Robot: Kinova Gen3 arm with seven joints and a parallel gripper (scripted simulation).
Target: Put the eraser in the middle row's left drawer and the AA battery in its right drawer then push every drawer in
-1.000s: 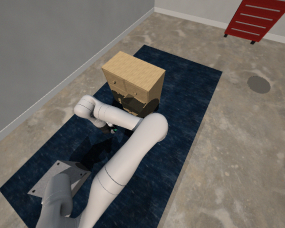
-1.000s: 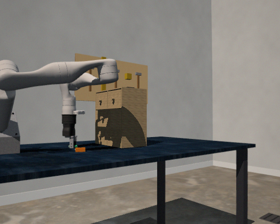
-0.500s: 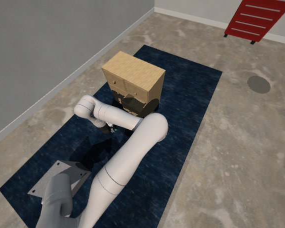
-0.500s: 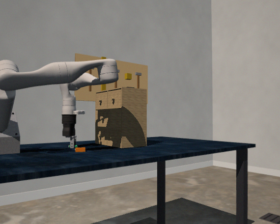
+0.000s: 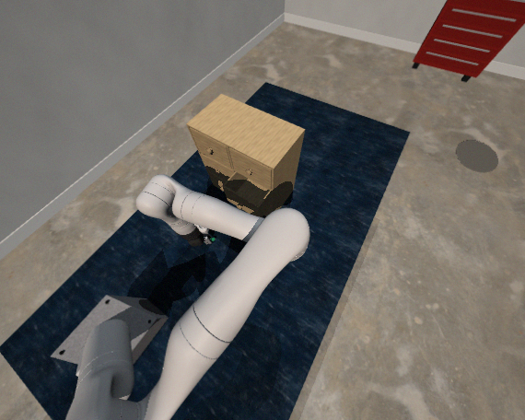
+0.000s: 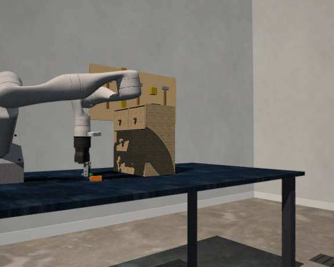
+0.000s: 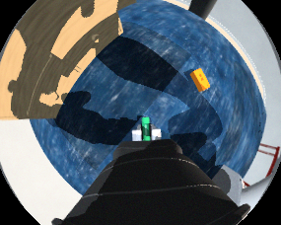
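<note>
The small wooden chest (image 5: 247,129) (image 6: 160,117) stands on the blue table top, its lower front in shadow. The right drawer of the middle row (image 5: 250,191) is pulled out; its inside is dark. The left middle drawer looks pushed in. The green AA battery (image 5: 213,239) (image 6: 91,174) (image 7: 146,121) is between the fingertips just at the table top, in front of the chest. My gripper (image 5: 209,239) (image 6: 87,174) (image 7: 145,129) points down, with both fingers against the battery's sides. The orange block (image 6: 95,178) (image 7: 200,80), seemingly the eraser, lies beside it, outside the fingers.
The blue table top (image 5: 351,152) (image 6: 223,173) bears everything. The arm's grey base block (image 5: 86,327) (image 6: 6,173) stands at the end away from the chest. The arm's forearm (image 5: 217,214) passes close in front of the open drawer in the top view.
</note>
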